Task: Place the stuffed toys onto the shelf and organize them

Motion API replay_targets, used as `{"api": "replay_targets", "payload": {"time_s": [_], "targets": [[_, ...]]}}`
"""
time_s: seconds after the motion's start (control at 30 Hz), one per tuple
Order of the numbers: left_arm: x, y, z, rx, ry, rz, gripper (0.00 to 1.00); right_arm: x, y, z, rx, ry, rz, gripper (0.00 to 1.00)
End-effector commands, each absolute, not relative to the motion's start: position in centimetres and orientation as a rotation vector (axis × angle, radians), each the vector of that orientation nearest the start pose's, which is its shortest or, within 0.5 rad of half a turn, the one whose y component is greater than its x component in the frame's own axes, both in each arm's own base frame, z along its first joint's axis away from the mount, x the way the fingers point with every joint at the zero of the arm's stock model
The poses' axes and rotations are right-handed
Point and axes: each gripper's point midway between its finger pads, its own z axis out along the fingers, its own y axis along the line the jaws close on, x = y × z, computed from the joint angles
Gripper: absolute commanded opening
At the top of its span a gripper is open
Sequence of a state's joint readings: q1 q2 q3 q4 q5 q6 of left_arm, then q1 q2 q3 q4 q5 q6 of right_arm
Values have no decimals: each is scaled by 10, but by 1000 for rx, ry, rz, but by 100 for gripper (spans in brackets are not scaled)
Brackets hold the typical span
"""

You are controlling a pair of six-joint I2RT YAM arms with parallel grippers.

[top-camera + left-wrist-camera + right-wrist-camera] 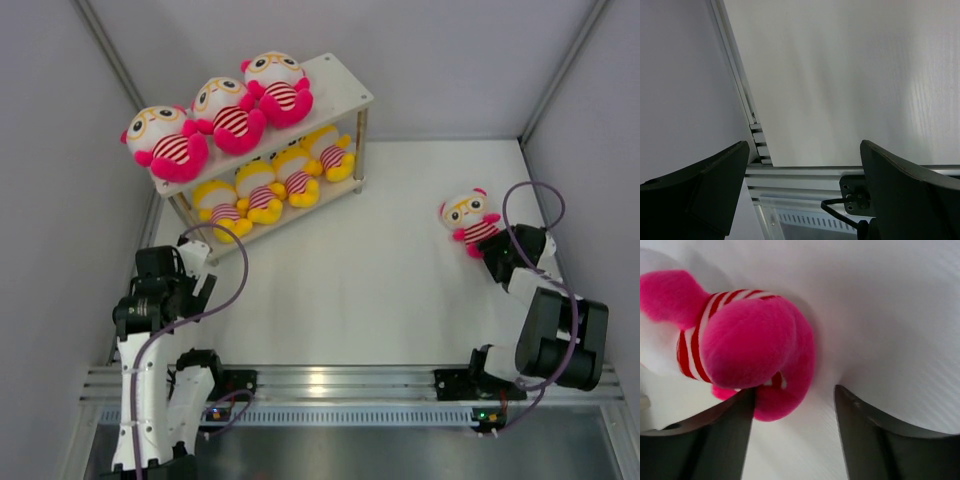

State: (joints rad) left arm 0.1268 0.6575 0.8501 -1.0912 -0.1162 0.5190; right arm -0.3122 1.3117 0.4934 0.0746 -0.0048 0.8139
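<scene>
By pink toy (pixel 755 340): R gripper (pixel 795 400), jaws apart, one finger against its foot. L gripper (pixel 805 155) jaws apart over table (pixel 840 75). Seven toys (pixel 236 112) on shelf (pixel 345 90).

The left arm (pixel 140 392) and right arm (pixel 522 287) were white with black joints. A purple cable (pixel 244 265) looped along each. The fingers (pixel 905 195) were dark curved wedges.

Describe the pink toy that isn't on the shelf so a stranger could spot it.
Look at the white table right of the two-tier shelf. Near its right edge, just beyond the right gripper, sits a pink stuffed toy. It alone is off the shelf.
</scene>
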Motion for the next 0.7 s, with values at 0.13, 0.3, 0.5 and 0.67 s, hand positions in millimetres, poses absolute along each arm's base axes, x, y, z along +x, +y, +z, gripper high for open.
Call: {"api": "replay_targets", "payload": {"time_s": [0.13, 0.3, 0.5, 0.67], "targets": [[174, 78, 189, 423, 2436, 544, 99, 357, -69, 64, 1138, 1883, 384, 17], [174, 73, 173, 413, 2492, 500, 99, 375, -65, 120, 1033, 1848, 412, 0], [182, 56, 155, 440, 2545, 354, 99, 418, -22, 282, 874, 1592, 594, 0], [189, 45, 156, 474, 2523, 270, 99, 443, 37, 437, 750, 1323, 752, 0]]}}
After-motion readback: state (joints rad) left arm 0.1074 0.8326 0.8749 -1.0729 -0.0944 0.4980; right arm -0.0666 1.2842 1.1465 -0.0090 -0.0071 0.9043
